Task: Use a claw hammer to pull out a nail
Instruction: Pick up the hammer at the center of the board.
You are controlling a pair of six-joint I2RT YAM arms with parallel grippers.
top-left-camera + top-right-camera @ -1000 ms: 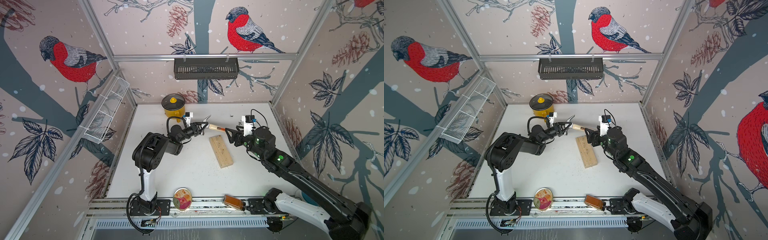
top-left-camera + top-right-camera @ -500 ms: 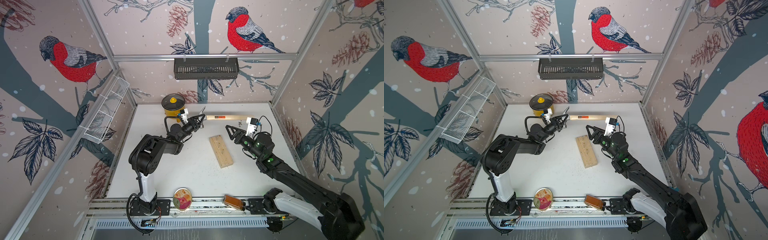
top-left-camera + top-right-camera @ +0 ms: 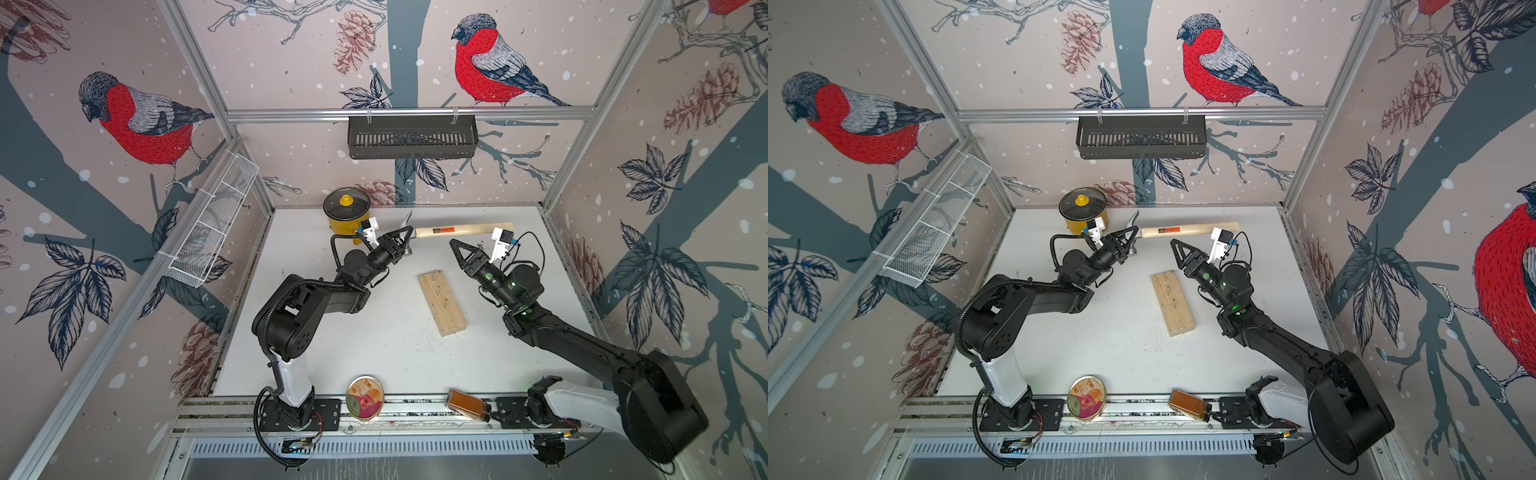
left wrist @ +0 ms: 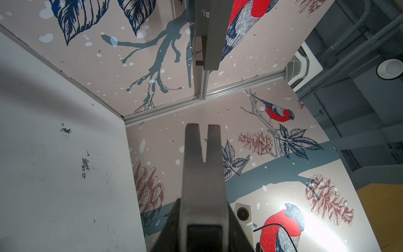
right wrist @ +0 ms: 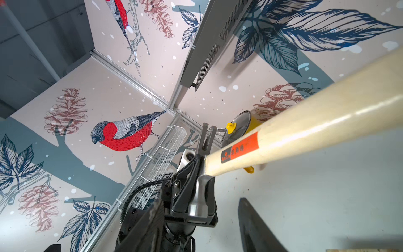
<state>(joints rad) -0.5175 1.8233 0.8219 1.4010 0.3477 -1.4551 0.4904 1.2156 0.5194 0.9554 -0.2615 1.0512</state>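
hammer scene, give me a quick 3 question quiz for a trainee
1. True or false: the right hand holds the hammer.
2. The left hand grips the hammer by its: A) head B) mid-handle C) handle end
3. Which yellow thing stands just beyond the left hand?

Key: 1 false, the right hand is open and apart from the handle; 2 A; 3 the pot.

Left claw [image 3: 402,241] clamped; right claw [image 3: 455,245] — parted, raised.
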